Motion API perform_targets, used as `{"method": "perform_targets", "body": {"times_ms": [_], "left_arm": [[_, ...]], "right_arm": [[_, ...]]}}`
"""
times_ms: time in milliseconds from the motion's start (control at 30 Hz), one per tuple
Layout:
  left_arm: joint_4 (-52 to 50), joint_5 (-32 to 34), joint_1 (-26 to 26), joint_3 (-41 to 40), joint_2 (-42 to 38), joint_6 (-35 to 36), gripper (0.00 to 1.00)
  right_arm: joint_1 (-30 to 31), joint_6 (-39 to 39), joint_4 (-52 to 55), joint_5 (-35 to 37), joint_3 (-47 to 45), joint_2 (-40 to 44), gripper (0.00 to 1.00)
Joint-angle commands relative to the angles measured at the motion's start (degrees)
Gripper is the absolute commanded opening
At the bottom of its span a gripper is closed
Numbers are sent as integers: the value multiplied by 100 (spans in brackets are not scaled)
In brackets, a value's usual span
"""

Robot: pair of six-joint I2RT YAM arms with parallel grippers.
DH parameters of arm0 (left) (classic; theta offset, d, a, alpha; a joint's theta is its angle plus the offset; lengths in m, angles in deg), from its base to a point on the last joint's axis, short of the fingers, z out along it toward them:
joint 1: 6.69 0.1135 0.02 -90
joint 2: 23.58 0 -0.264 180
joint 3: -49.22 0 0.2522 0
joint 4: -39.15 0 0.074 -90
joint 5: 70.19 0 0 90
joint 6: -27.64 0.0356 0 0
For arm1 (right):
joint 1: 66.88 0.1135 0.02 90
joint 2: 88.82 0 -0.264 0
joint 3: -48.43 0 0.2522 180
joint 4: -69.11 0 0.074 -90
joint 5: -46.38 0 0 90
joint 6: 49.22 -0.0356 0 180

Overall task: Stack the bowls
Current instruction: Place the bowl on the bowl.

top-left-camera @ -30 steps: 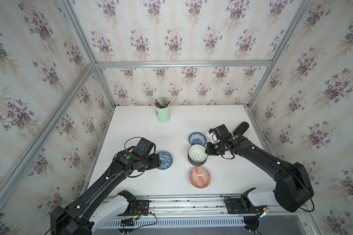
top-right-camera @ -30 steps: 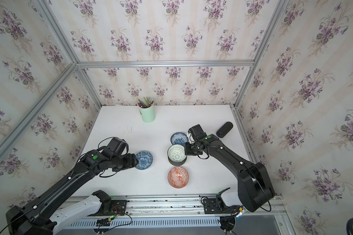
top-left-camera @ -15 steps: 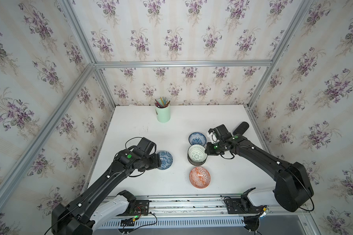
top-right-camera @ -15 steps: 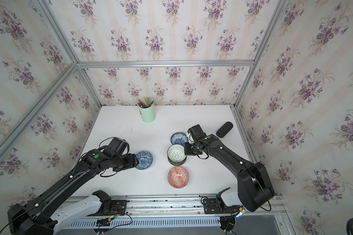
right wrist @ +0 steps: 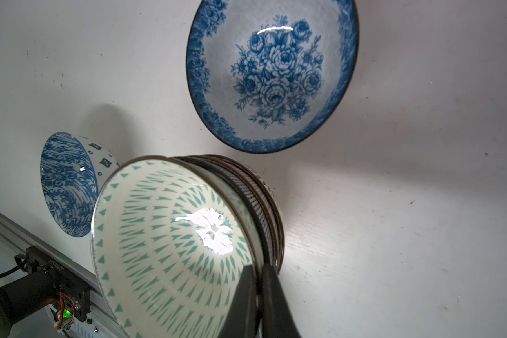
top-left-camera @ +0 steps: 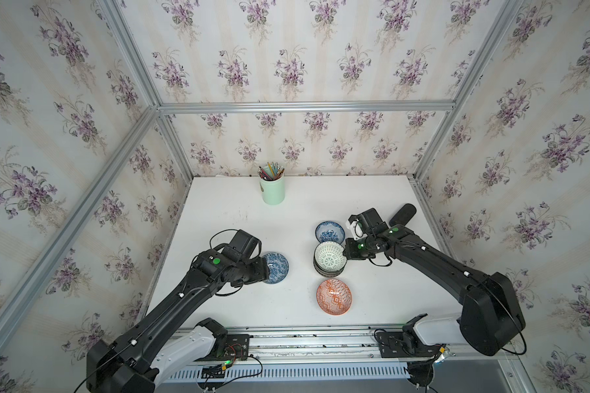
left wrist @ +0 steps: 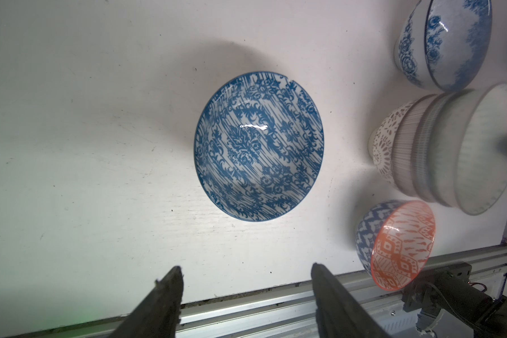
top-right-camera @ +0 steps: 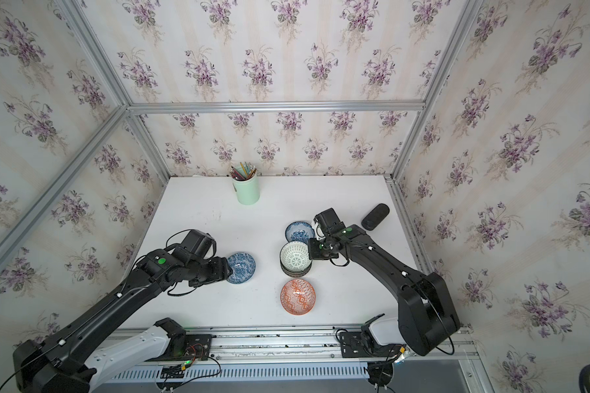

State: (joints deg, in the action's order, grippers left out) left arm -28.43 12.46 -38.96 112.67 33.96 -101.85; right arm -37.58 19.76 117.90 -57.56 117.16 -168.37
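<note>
Four bowls sit nested in a stack [top-left-camera: 328, 268] on the white surface [top-left-camera: 218, 211], right of its middle, with the white-green bowl [top-left-camera: 330, 257] on top. The right gripper [right wrist: 258, 281] is pressed together on that bowl's rim on the side toward the right edge, one finger inside the bowl and one outside.

Just behind the stack, toward the back edge, stands the blue rose bowl [top-left-camera: 329, 232], close but apart from it. The orange bowl [top-left-camera: 333, 296] stands alone in front of the stack, near the front edge.

Left of the middle lies the blue patterned bowl [left wrist: 258, 146], upright and alone. The left gripper [left wrist: 245, 267] hovers beside it with its fingers spread wide, touching nothing.

A mint-green cup [top-left-camera: 272, 190] of pencils stands near the back edge, and a black object [top-left-camera: 402, 214] lies by the right edge.
</note>
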Motion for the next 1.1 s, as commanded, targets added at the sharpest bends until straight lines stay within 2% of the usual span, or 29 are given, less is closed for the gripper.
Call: {"method": "perform_targets", "body": {"times_ms": [0,400,533,833,1067], "left_arm": [[32,-18,-3,25,-5,35,71],[32,-47,2,3,-10,29,71],[-4,-53,2,19,-12,45,71],[-27,-38,2,39,-41,56,71],[-69,-21,2,101,11,80,71]], "right_arm": [[14,1,-30,-8,56,6,1],[32,1,-26,-10,41,-43,5],[41,-7,-40,-11,37,-58,10],[50,-3,-3,-4,70,-46,14],[56,-5,29,5,105,-48,14]]}}
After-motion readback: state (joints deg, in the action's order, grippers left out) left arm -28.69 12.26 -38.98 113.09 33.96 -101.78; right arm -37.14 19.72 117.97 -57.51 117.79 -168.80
